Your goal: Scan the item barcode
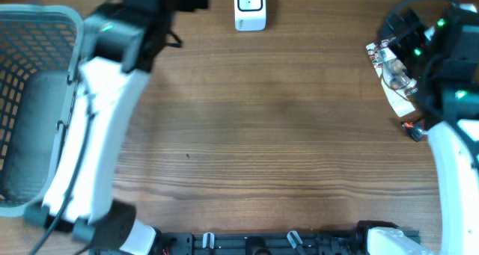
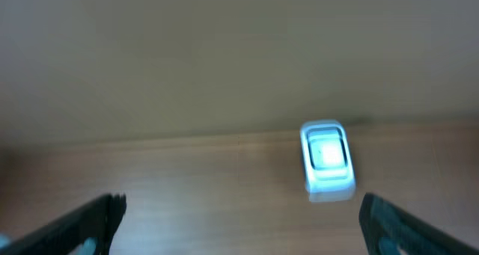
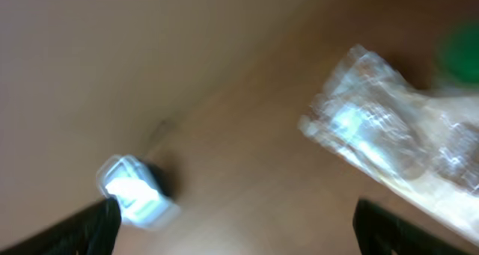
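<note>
Showed wooden tabletop, grey basket at left. Had left gripper and right gripper spread wide, holding nothing. Found clear-wrapped item at right edge, near right gripper, well apart from white scanner. Likely risked glossy wrap slipping from grasp or glaring, spoiling the scan.

Wooden table: brown, grain ran left to right, tiny dark speck left of middle. Grey mesh basket stood at table's left edge, rounded rim, lower part hidden. Small black-and-orange object lay near right edge, too small to identify. Left wrist view: plain beige wall rose behind table's far edge, blurred.
</note>
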Robot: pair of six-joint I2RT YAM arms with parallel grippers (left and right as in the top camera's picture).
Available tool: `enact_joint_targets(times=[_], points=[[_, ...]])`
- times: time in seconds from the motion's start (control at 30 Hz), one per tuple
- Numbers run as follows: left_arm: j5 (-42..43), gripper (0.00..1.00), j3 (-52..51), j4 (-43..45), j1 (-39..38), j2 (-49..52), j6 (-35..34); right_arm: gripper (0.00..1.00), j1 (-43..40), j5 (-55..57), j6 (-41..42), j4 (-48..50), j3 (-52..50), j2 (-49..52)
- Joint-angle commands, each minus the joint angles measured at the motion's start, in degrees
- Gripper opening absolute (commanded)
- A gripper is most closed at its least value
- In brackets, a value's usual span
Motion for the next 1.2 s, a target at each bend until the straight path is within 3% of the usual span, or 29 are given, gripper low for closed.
enact_joint_targets(times=[0.0, 0.07, 0.13, 0.27, 0.4, 0.53, 0.7, 0.77, 0.93, 1.03, 1.17], points=[[-5.3, 1.0, 0.8, 10.2, 4.1, -9.5, 7.9, 1.0, 7.3, -0.6, -2.2, 13.9, 0.4, -1.8], [-6.5, 1.0, 0.8, 15.6, 7.3, -13.0, 11.1, 1.0, 9.7, -0.8, -7.5, 24.6, 0.5, -1.8], [-6.7, 1.0, 0.8, 14.8, 10.6, -15.4, 11.7, 1.0, 10.8, -1.0, -11.8, 30.9, 0.9, -2.2], [-7.4, 1.0, 0.8, 9.6, 16.0, -18.5, 11.6, 1.0, 10.9, -1.0, -13.6, 31.0, 2.0, -4.0], [-6.8, 1.0, 0.8, 8.3, 16.9, -21.7, 11.2, 1.0, 10.9, -0.9, -26.8, 30.2, 2.0, -6.9], [1.3, 1.0, -5.2, 6.3, 16.9, -30.1, 11.2, 1.0, 10.9, 3.7, -33.5, 20.2, 2.1, -14.6], [1.6, 1.0, -27.0, 16.0, 16.9, -47.1, 11.3, 1.0, 10.9, 10.1, -41.5, 6.5, 2.1, -28.6], [1.7, 1.0, -30.3, 17.4, 16.9, -51.0, 11.2, 1.0, 10.9, 12.1, -41.4, -1.1, 2.1, -32.8], [6.4, 1.0, -32.0, 17.3, 17.6, -59.1, 11.2, 1.0, 10.8, 11.9, -41.5, -3.6, 1.7, -45.6], [12.1, 1.0, -32.5, 16.2, 22.0, -62.1, 11.2, 1.0, 9.4, 11.9, -41.7, -3.8, 1.7, -52.0], [29.1, 1.0, -39.4, 16.7, 31.5, -70.4, 11.2, 1.0, 5.2, 7.2, -42.4, -6.6, 1.0, -61.3]])
